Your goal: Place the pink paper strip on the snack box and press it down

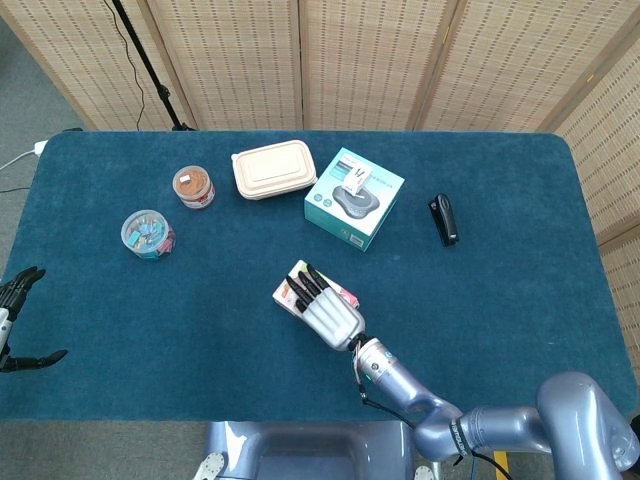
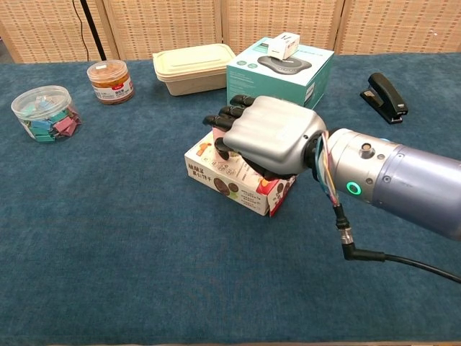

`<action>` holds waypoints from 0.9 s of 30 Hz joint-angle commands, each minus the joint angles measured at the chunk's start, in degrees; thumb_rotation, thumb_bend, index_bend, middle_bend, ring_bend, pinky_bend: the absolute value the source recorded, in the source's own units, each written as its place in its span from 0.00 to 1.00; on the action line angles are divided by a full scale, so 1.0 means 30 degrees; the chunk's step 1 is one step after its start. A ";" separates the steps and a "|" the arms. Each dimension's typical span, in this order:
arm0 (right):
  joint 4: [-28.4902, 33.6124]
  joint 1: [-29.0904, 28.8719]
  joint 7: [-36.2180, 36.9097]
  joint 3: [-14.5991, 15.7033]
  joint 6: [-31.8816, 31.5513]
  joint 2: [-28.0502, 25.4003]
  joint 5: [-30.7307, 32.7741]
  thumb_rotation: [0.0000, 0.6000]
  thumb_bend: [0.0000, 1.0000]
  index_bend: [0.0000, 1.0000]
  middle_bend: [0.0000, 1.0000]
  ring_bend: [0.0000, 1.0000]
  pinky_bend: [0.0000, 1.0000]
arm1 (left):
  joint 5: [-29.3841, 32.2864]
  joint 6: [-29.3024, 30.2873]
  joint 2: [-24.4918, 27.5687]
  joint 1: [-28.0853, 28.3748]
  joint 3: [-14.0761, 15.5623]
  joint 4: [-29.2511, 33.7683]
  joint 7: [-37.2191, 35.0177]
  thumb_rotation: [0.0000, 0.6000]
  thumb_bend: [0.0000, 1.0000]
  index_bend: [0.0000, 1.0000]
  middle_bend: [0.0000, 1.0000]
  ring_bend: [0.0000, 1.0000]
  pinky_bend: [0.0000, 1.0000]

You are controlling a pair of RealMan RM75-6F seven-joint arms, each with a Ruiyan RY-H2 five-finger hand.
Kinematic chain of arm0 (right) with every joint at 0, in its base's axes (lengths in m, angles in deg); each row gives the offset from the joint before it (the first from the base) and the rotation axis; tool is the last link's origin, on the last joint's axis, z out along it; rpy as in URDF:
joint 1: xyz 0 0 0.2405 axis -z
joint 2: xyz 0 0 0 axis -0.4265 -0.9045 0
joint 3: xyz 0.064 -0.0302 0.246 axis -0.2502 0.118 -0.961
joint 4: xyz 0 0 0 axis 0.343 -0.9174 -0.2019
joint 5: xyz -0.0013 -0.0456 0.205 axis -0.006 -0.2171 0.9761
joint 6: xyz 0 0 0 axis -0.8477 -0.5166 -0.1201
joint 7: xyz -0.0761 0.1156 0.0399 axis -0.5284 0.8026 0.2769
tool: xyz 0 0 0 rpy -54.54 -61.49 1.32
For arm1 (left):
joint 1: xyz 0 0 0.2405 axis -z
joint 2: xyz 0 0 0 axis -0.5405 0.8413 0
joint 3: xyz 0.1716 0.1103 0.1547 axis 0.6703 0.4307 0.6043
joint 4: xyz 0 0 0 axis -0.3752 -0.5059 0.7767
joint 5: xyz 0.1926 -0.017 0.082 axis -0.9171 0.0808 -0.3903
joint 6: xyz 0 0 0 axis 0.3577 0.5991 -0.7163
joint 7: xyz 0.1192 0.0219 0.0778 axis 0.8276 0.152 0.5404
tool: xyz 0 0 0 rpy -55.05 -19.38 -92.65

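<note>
The snack box (image 2: pixel 225 174) lies flat near the middle of the blue table; it is white with cookie pictures and a red end. My right hand (image 2: pixel 268 135) rests palm down on its top, dark fingers (image 2: pixel 229 115) stretched flat toward the far left corner. In the head view the same right hand (image 1: pixel 328 307) covers most of the snack box (image 1: pixel 286 296). A pink edge (image 1: pixel 348 295) shows beside the hand; whether it is the paper strip I cannot tell. My left hand (image 1: pixel 18 322) hangs at the table's left edge, fingers apart, holding nothing.
Behind the box stand a teal carton (image 2: pixel 282 72) with a small white box on it, a beige lidded container (image 2: pixel 194 68), and a brown-filled jar (image 2: pixel 110 81). A clear tub of clips (image 2: pixel 45 113) sits far left, a black stapler (image 2: pixel 387 96) far right.
</note>
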 commanded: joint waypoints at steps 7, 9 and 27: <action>0.0360 0.0098 -0.0187 0.0123 0.0034 0.0019 -0.0204 1.00 0.90 0.31 0.00 0.00 0.00 | -0.0081 0.0083 0.0013 -0.0044 0.0024 -0.0003 -0.0043 1.00 0.10 0.00 0.00 0.00 0.00; 0.0308 0.0074 -0.0290 0.0109 0.0072 0.0165 -0.0209 1.00 0.90 0.31 0.00 0.00 0.00 | -0.0111 0.0113 0.0011 -0.0062 0.0034 -0.0018 -0.0057 1.00 0.10 0.00 0.00 0.00 0.00; 0.0150 -0.0090 -0.0769 -0.0412 0.0228 0.0201 0.0229 1.00 0.90 0.32 0.00 0.00 0.00 | -0.0164 0.0084 0.0026 -0.0058 0.0066 -0.0069 -0.0146 1.00 0.10 0.00 0.00 0.00 0.00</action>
